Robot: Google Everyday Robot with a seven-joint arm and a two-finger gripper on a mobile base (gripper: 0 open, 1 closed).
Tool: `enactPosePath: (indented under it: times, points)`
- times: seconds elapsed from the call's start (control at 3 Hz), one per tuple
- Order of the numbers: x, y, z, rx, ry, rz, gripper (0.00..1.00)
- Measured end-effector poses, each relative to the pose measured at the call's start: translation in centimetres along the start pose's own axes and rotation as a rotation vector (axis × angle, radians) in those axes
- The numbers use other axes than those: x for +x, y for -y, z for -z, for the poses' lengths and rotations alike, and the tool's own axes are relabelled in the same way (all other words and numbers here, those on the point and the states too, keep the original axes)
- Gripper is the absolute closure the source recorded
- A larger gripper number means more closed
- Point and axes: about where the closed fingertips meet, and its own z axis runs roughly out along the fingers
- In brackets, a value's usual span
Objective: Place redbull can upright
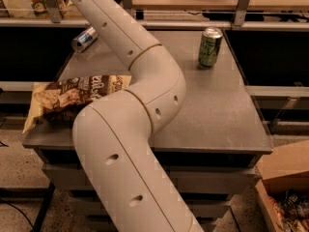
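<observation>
Currently: redbull can on its side, gripper out of frame

Redbull can (pixel 85 38) lies on its side at the upper left of the table (pixel 217 115), near the far edge, with its shiny round end facing lower left. The arm (pixel 145 81) runs from bottom center up over the table, bends mid-frame and leaves through the top edge at upper left, passing just right of the can. The gripper is past that edge and not visible, so I cannot tell its state. Green can (pixel 210 47) stands upright at the upper right of the table, well apart from the redbull can. Chip bag (pixel 72 98) lies flat at the table's left side, overhanging the edge and partly behind the arm. Cardboard box (pixel 285 178) sits on the floor, lower right.
</observation>
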Motion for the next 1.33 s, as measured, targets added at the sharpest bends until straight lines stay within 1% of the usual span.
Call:
enactPosePath:
  times: [0.33, 1.0, 1.33]
  points:
    - [0.0, 0.0, 0.0, 0.0, 0.0, 0.0, 0.0]
    - [1.5, 0.3, -2.0, -0.045, -0.124, 0.07, 0.0]
    - [1.5, 0.0, -2.8, -0.072, -0.153, 0.098, 0.0]
